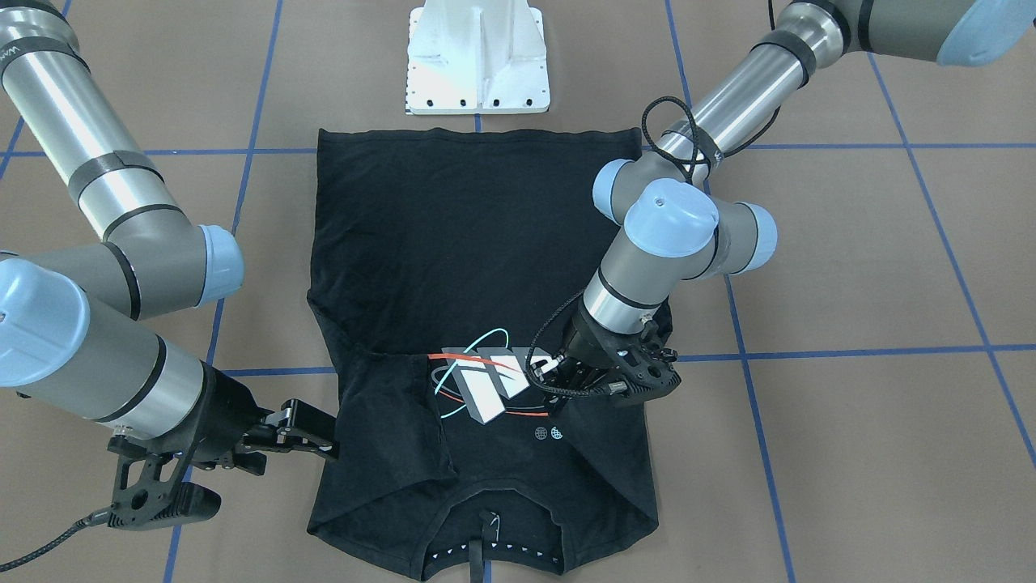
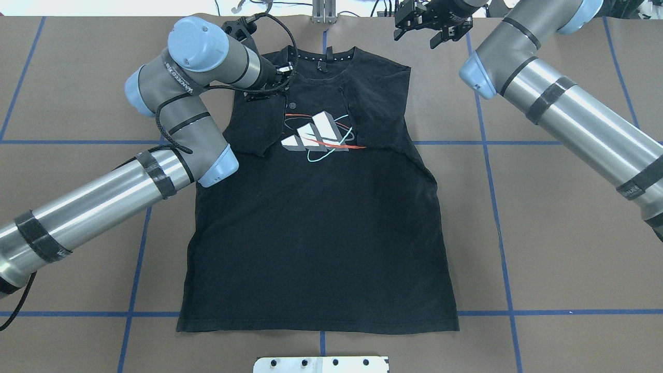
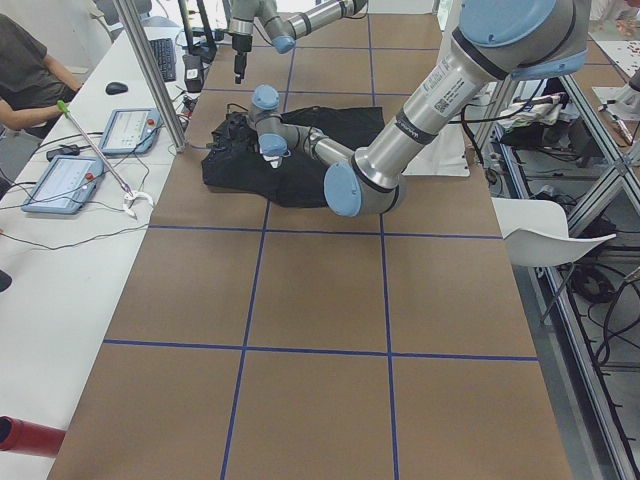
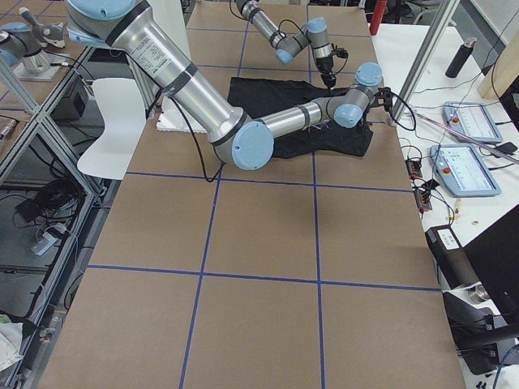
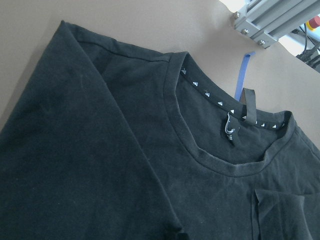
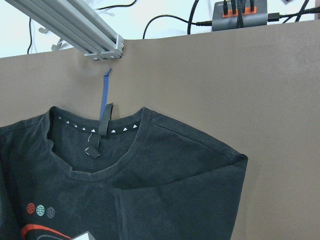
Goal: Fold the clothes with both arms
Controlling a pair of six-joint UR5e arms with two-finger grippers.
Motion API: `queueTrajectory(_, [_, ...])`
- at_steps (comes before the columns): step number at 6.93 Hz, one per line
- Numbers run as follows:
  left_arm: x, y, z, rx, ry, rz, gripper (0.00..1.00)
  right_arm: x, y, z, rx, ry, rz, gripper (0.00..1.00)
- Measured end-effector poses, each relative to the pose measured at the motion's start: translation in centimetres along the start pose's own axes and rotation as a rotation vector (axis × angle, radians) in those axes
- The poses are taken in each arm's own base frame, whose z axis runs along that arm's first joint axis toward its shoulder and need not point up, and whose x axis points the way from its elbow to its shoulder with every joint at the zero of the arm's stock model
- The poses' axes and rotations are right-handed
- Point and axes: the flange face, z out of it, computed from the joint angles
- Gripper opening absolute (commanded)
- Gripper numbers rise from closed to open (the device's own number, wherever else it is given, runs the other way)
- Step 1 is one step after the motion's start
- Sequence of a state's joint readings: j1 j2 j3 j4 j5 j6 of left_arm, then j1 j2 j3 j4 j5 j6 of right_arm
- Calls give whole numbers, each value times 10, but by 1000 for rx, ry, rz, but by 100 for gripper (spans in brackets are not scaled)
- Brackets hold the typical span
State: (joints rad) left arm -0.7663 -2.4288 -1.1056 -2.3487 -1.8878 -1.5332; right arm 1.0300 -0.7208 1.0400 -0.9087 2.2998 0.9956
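**T-shirt flat on counter, both sleeves folded in, left gripper still at the cloth**

The black T-shirt [image 2: 316,228] lies front up on the brown counter [image 2: 559,248], which is crossed by blue tape lines. Its collar [image 2: 321,54] points away from the robot's base; its hem runs just in front of the white pedestal [image 1: 477,57]. The logo [image 2: 317,133], white-grey blocks ringed by orange and teal ellipses, shows on the chest.

Both short sleeves are turned inward over the chest. The sleeve on the robot's right [image 2: 256,124] covers the logo's edge on that side. The sleeve on the left [image 2: 378,116] lies folded beside the logo on the other side.

Left arm [image 2: 176,103]: bent sharply over the shirt's shoulder area. The left gripper [image 1: 566,380] sits low over the cloth next to the logo, pointing down. Its fingers touch the folded sleeve, but they are mostly hidden under the wrist, so I cannot tell how wide they stand. Its wrist camera shows only the collar and a folded sleeve, no fingers.

Right arm [image 2: 564,111]: off the shirt. The right gripper [image 1: 303,433] sits just beside the shirt's edge near the folded sleeve, fingers wide open, nothing between them.

A person [image 3: 25,75] sits at the white side bench by two tablets [image 3: 95,150].
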Motion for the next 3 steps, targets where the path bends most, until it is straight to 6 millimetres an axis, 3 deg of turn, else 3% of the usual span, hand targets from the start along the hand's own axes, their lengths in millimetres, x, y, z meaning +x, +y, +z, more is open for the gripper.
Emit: queueTrajectory(3, [12, -1, -20, 8, 53, 17, 100, 0, -1, -4, -11, -7, 7, 100])
